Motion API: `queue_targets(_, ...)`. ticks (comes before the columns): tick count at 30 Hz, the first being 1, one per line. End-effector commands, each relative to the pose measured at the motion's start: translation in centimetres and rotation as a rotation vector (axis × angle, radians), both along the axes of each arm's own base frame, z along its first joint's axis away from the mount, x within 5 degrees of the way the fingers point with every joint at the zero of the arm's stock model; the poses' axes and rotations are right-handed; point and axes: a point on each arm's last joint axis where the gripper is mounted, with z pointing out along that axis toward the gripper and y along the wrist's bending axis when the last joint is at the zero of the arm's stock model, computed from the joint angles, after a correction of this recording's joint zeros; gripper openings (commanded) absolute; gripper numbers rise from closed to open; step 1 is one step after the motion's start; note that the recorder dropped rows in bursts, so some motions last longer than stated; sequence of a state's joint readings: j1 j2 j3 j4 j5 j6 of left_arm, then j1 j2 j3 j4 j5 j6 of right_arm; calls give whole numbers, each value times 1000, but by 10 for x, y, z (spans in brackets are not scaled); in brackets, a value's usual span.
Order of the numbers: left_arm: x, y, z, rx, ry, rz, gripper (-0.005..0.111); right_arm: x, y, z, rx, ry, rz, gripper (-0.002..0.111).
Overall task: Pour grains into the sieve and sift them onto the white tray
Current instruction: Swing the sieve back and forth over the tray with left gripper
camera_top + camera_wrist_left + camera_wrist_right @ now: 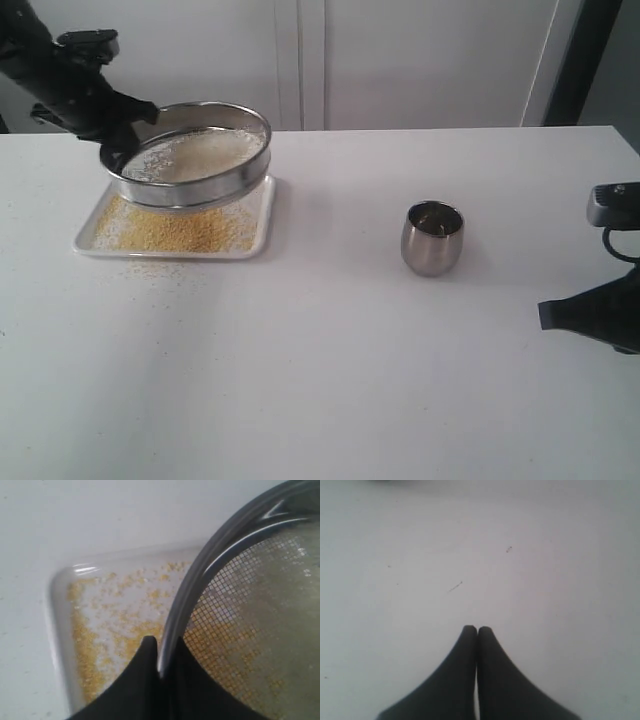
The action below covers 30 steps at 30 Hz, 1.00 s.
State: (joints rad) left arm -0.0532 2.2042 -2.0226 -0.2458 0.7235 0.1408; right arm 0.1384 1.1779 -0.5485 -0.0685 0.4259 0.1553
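One steel sieve [200, 182] tilted over the white tray [264, 210], held at its rim.
The left fingers [147, 652] close on the shiny curved rim, one outside, one on the fine mesh side; the dark arm bends down to it. Golden grains [170, 230] lie granular on the flat tray below these fingers, paler bits inside the sieve. The right fingers [471, 645] are pressed together on nothing, low over the worktop [320, 380], well apart from the rounded steel cup [432, 240].
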Motion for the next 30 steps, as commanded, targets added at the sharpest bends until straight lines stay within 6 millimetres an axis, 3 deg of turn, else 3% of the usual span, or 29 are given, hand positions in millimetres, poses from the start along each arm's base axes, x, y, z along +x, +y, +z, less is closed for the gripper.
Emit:
queue_targets(1, 1, 52, 11, -21, -10, 118, 0, -1, -2, 1, -3, -13, -7, 0)
queue_targets(3, 3, 32, 9, -43, -25, 81, 0, -1, -2, 1, -2, -15, -7, 0)
queue_targets(6, 2, -16, 4, -12, -39, -49, 0, -1, -2, 1, -2, -15, -7, 0)
queue_targets(8, 1, -21, 5, -4, -43, -62, 0, -1, -2, 1, -2, -15, -7, 0)
queue_targets(10, 2, 1, 9, -3, -42, -18, 0, -1, -2, 1, -2, -15, -7, 0)
queue_targets(12, 0, 40, 13, -20, -18, 73, 0, -1, -2, 1, -2, -15, -7, 0)
queue_targets(14, -3, 66, 15, -75, 7, 140, 0, -1, -2, 1, -2, -15, -7, 0)
queue_targets(16, -3, 69, 15, -100, 9, 130, 0, -1, -2, 1, -2, -15, -7, 0)
queue_targets(18, -2, 49, 14, -106, 2, 81, 0, -1, -2, 1, -2, -17, -7, 0)
queue_targets(22, -2, -12, 13, -101, -22, -48, 0, -1, -2, 1, -2, -15, -7, 0)
queue_targets(24, -3, -18, 14, -94, -27, -71, 0, -1, -2, 1, -2, -15, -7, 0)
queue_targets(26, -3, 0, 14, -59, -22, -47, 0, -1, -2, 1, -3, -13, -7, 0)
queue_targets(30, -4, 58, 17, -109, 9, 83, 0, -1, -2, 1, -3, -13, -7, 0)
